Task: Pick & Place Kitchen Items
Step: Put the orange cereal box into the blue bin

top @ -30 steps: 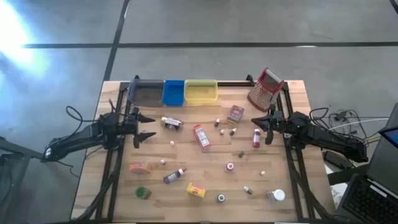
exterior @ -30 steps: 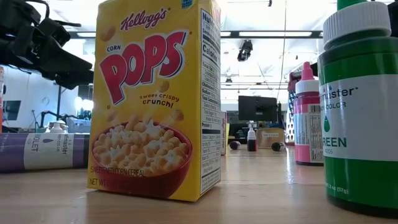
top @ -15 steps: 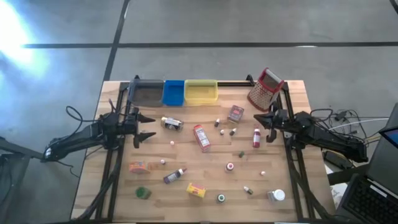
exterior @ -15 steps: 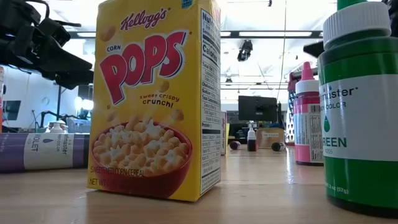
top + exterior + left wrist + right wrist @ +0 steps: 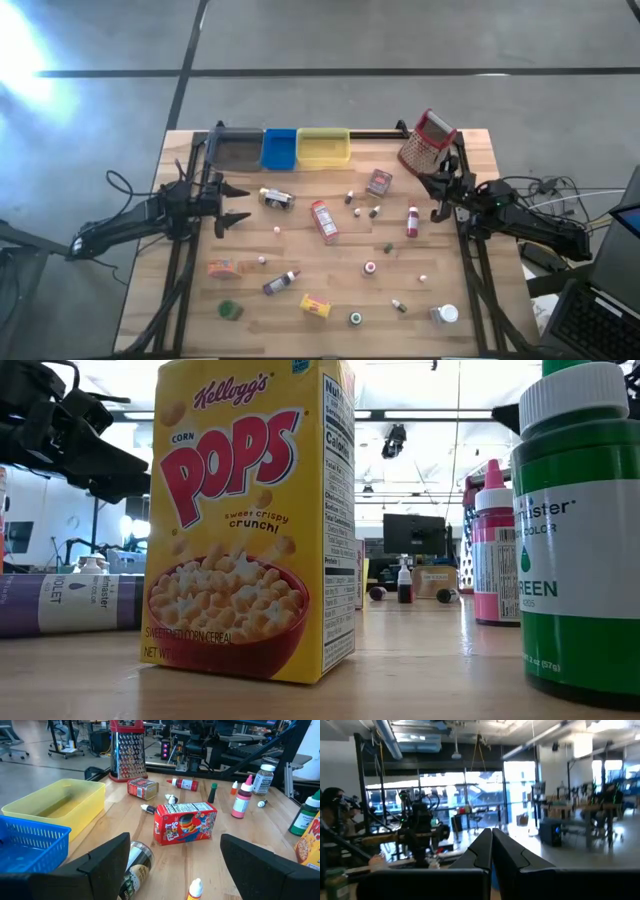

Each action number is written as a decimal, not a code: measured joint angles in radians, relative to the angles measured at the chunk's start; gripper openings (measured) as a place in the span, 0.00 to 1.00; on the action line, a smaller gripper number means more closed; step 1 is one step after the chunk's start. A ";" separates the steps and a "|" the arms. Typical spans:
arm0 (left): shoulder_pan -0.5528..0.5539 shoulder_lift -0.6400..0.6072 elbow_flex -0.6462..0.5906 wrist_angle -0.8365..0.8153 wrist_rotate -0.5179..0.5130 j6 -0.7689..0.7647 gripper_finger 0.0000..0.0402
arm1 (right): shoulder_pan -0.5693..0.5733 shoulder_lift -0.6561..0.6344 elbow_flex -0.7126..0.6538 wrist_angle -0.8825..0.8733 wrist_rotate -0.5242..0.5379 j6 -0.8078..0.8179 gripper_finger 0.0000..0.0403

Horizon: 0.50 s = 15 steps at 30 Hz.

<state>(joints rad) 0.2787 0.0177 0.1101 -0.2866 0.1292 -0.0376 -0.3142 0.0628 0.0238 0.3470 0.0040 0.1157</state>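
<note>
Wooden table (image 5: 330, 275) with the kitchen items scattered all over: yellow cereal box (image 5: 250, 520) up front near the camera, red box (image 5: 185, 822) mid-table, grater (image 5: 427, 143) at the back. Left gripper (image 5: 236, 203) hangs over the left side, fingers spread wide, holding nothing. Right gripper (image 5: 438, 196) sits beside the grater, fingers pressed together, empty.

A: Where do the boxes lie?

B: The red cereal box (image 5: 324, 221) lies on its narrow side near the worktop (image 5: 480, 290) centre. The yellow Corn Pops box (image 5: 315, 306) lies toward the front edge, the orange box (image 5: 224, 268) toward the front-left corner, and the small red tin (image 5: 379, 182) toward the back.

A: And the bottles?

B: The red-capped bottle (image 5: 412, 222) lies right of centre. The purple bottle (image 5: 281, 283) lies front-left of centre. The green-labelled bottle (image 5: 231, 310) sits by the front-left corner, the white-lidded jar (image 5: 446, 314) by the front-right corner, and the dark jar (image 5: 277, 198) lies on its side back-left.
</note>
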 joint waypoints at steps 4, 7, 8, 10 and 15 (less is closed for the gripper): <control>0.000 0.000 0.000 0.000 0.000 0.000 0.79 | 0.000 0.010 0.000 -0.046 0.004 0.019 0.06; 0.000 0.000 0.000 0.000 0.000 0.000 0.79 | 0.000 0.041 0.000 -0.068 0.029 0.019 0.13; 0.000 0.000 0.000 0.000 0.000 0.000 0.79 | 0.000 0.054 0.000 -0.071 0.037 0.012 0.15; 0.000 0.000 0.000 0.000 0.000 0.000 0.79 | 0.000 0.082 0.000 -0.070 0.061 0.008 0.20; 0.000 0.000 0.000 0.000 0.000 0.000 0.79 | 0.000 0.167 0.000 0.002 0.174 0.009 0.30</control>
<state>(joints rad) 0.2788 0.0175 0.1101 -0.2863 0.1293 -0.0376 -0.3145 0.2295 0.0238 0.3488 0.1779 0.1249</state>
